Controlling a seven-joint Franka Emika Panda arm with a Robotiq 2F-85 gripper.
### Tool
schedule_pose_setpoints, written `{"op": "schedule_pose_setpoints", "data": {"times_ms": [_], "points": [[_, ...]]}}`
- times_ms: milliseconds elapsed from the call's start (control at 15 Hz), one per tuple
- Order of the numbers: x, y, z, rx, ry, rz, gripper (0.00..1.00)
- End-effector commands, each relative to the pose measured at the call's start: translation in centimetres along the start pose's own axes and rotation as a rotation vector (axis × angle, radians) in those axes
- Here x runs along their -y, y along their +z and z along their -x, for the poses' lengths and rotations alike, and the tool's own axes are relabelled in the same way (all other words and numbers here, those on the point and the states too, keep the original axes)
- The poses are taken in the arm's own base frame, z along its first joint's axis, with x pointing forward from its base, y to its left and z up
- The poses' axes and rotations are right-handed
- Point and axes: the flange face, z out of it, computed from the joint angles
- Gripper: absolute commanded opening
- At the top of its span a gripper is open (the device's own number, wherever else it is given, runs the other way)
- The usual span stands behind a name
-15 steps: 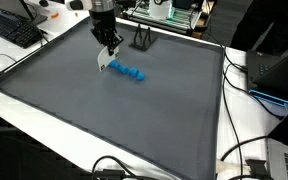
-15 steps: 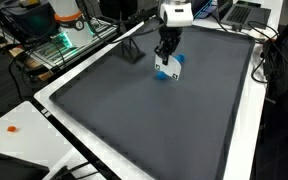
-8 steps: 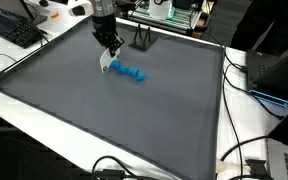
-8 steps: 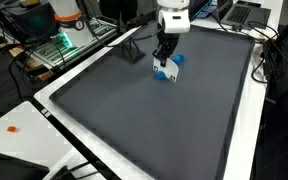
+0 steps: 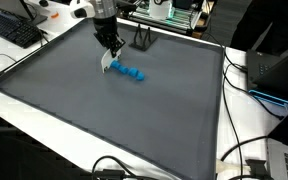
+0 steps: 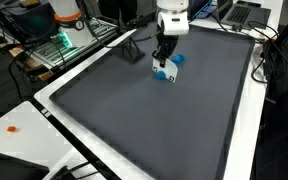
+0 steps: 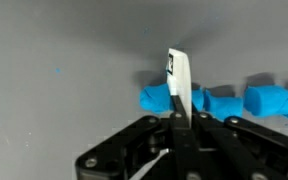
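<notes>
The claw (image 7: 181, 120) is clamped on a white tag (image 7: 178, 75) beside blue blocks (image 7: 222, 100), with a black stand (image 5: 142, 40) nearby.

In an exterior view, reckoned from the gripper (image 5: 109, 56), the mat (image 5: 114, 125) lies open from 5 to 9 o'clock, wide room to pass. The blocks (image 5: 131, 72) lie near at 4 o'clock, just beside the clamped card (image 5: 105, 66). The stand (image 5: 142, 40) rises at 2 o'clock. Cables (image 5: 236, 95) edge the mat at 3.
</notes>
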Motion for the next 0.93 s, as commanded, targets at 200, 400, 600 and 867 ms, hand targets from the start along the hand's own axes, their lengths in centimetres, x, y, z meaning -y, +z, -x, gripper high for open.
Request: {"op": "schedule_pose_setpoints", "data": {"times_ms": [200,400,600,867], "points": [[0.5,1.7,2.3,0.112,0.05,-0.039,0.01],[0.4,1.6,3.0,0.136,0.065,-0.025,0.01],[0.2,0.5,3.2,0.11,0.114,-0.01,0.01],[0.1,-1.6,4.0,0.106,0.239,-0.006,0.01]]}}
